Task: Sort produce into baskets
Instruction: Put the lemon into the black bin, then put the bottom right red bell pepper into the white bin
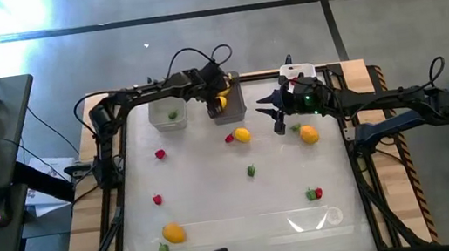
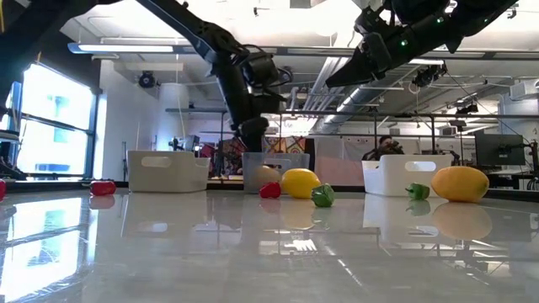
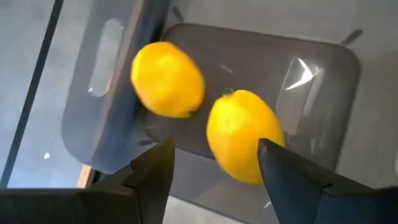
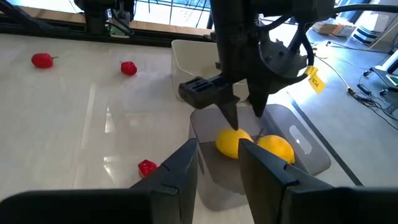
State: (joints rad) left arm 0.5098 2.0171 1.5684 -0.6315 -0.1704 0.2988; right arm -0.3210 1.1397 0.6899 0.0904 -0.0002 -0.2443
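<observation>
My left gripper [image 1: 220, 104] hangs open over the dark grey basket [image 1: 236, 111], fingers pointing down. Two yellow lemons [image 3: 168, 79] [image 3: 242, 134] lie in that basket below the fingertips; the right wrist view shows the fingers [image 4: 229, 115] just above them. My right gripper [image 1: 277, 118] is open and empty, raised above the table between a lemon [image 1: 242, 134] and an orange-yellow fruit [image 1: 308, 134]. The clear basket [image 1: 168, 114] holds a green bit. The white basket [image 1: 296, 71] stands at the back, partly under my right arm.
Loose pieces lie on the white table: red berries [image 1: 159, 154] [image 1: 157, 199] [image 1: 229, 138], a green bit [image 1: 251, 171], a red and green pair [image 1: 313, 192], an orange fruit [image 1: 173, 232] with a green bit [image 1: 163, 248] near the front edge.
</observation>
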